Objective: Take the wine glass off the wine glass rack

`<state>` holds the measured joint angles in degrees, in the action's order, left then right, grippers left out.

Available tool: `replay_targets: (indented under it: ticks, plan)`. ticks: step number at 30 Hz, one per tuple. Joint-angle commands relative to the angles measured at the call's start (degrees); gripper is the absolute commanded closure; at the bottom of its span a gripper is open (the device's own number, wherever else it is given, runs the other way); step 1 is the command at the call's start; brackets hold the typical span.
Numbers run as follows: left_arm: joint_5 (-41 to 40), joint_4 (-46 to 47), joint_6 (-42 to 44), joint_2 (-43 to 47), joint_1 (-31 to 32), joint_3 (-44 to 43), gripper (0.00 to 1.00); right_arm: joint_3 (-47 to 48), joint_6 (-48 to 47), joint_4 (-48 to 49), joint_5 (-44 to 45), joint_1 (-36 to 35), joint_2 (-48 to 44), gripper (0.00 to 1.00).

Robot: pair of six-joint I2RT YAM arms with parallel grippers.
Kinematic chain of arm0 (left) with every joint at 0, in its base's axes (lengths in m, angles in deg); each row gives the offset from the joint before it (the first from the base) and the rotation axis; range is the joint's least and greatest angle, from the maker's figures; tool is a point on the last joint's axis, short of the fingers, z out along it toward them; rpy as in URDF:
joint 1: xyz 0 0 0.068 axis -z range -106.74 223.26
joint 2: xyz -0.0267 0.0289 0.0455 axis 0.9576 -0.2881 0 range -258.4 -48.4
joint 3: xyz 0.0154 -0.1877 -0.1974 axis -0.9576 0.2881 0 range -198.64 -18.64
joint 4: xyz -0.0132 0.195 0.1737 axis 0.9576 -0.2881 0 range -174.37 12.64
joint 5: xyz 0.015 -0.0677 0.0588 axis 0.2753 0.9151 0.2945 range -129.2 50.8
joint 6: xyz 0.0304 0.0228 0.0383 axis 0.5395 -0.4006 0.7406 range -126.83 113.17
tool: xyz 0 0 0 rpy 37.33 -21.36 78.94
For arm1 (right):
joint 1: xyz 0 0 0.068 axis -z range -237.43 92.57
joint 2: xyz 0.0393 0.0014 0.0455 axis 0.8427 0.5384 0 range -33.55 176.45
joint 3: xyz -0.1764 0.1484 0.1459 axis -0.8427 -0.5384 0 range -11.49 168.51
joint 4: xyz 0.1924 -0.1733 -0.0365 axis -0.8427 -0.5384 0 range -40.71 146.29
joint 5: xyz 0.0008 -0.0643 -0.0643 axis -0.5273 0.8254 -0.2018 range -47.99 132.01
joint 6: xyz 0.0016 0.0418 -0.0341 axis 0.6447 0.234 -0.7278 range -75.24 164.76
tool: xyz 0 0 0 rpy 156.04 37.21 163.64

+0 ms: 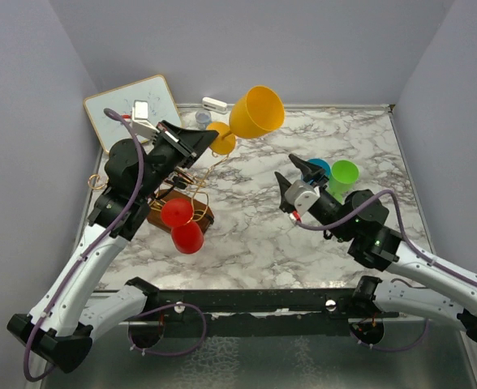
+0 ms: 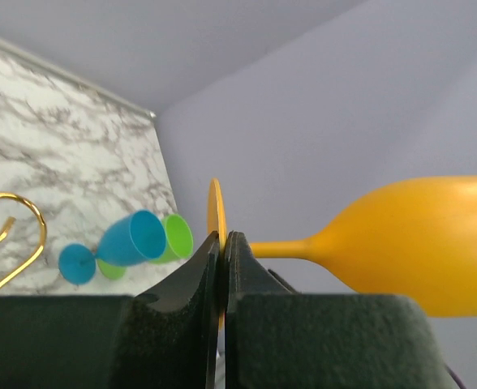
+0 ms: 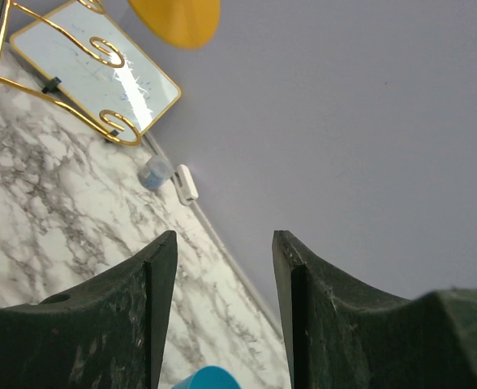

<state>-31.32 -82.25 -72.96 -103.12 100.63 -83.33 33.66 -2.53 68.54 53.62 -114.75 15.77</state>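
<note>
My left gripper (image 1: 210, 139) is shut on the round foot of a yellow wine glass (image 1: 255, 112) and holds it in the air, bowl pointing right, above the table's back. In the left wrist view the foot (image 2: 215, 215) is pinched edge-on between the jaws and the bowl (image 2: 421, 243) fills the right side. The gold wire rack (image 1: 186, 180) on its brown wooden base (image 1: 172, 215) stands below the left arm, with a red wine glass (image 1: 178, 213) hanging on it. My right gripper (image 1: 291, 178) is open and empty, near the middle of the table.
A blue glass (image 1: 318, 168) and a green glass (image 1: 342, 178) stand beside the right gripper. A whiteboard (image 1: 133, 109) leans at the back left, with a small blue cup (image 1: 203, 120) and a white object (image 1: 215, 103) by the back wall.
</note>
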Motion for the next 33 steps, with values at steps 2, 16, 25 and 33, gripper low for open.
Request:
replay_targets:
  ticks: [2, 16, 25, 33]
  plan:
    - [-14.4, -5.8, 9.1, 3.5, -0.1, -3.0, 1.00, 7.4, 21.1, -19.0, 12.3, -0.3, 0.5, 0.51]
    - [-22.0, -15.4, 16.0, 9.5, -0.1, -3.0, 1.00, 64.3, 54.0, -59.1, -21.5, 35.1, 42.2, 0.79]
    - [-12.7, -10.9, 22.4, 4.5, -0.1, -4.6, 1.00, 72.3, 61.1, -58.1, -54.7, 38.0, 40.9, 0.73]
    - [-1.5, -6.9, 25.5, -1.5, -0.1, -5.6, 1.00, 71.0, 62.5, -56.2, -57.9, 38.0, 36.2, 0.56]
